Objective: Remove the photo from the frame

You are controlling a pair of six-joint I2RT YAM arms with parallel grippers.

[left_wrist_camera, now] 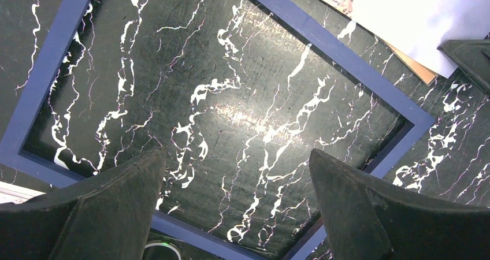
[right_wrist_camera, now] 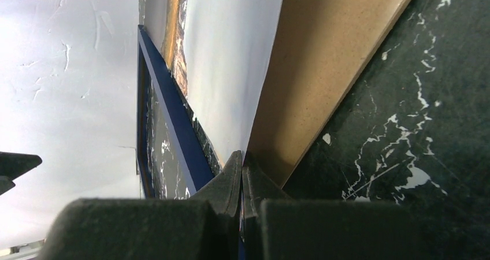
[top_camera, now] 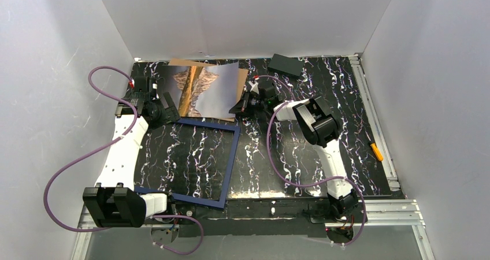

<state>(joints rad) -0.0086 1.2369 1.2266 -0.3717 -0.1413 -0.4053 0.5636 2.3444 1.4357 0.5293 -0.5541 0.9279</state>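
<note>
Right pincer tight on photo edge, frame flat beside

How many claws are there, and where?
2. The left claw hangs open by the far left corner of the frame; the right claw is shut on the right edge of the photo. Neither is hidden.

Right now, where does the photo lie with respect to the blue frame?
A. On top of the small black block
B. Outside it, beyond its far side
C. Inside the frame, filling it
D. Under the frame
B: the photo lies past the far side of the frame, and only the marbled table shows through the frame's middle.
</note>
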